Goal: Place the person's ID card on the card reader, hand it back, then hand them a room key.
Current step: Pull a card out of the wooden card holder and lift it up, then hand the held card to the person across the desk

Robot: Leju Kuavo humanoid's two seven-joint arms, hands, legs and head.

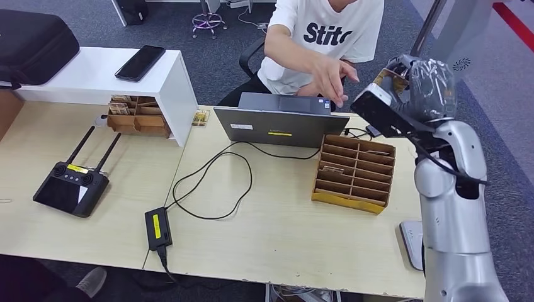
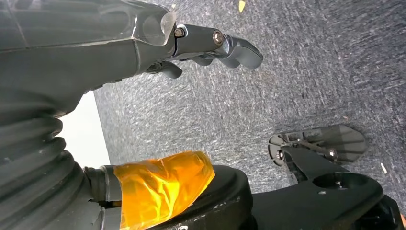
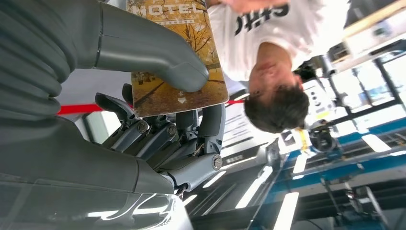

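One thick grey thumb (image 3: 158, 62) pressed a brown card printed "HOTEL", the room key (image 3: 184, 57), against the darker fingers (image 3: 191, 129) of the right hand (image 1: 412, 88), which held it raised above the far right of the table (image 1: 277, 233), just beside the person's hand (image 1: 330, 78) reaching toward it from behind the laptop (image 1: 280, 123). Below that hand stood a yellow compartmented card tray (image 1: 352, 173), well apart from the remote controller (image 1: 72, 185) at the table's left. The left hand (image 2: 143, 43) hung over grey carpet with its fingers (image 2: 230, 45) loosely curled and holding nothing.
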